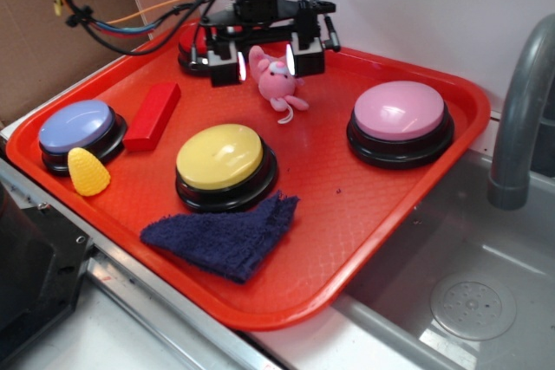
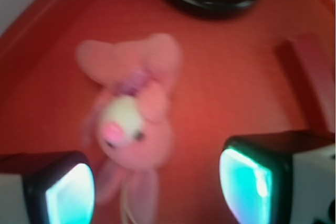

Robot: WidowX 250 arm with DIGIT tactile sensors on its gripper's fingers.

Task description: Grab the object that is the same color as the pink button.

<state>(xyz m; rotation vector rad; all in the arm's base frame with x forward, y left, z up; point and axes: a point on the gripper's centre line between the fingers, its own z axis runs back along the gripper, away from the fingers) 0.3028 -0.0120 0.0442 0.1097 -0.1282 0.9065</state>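
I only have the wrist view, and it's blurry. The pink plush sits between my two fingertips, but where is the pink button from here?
Observer: The pink button sits on the tray's right side in the exterior view, well apart from the pink plush toy.
Operator: Is the gripper closed on the toy?
Observer: No, the gripper is open, its fingertips flanking the toy's head.
Operator: Anything close by?
Observer: A red button sits just behind the gripper.

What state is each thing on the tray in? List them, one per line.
pincer: open, straddling the toy
pink plush toy: on the tray, ungrasped
pink button: unpressed
yellow button: unpressed
blue button: unpressed
red block: lying flat
blue cloth: crumpled
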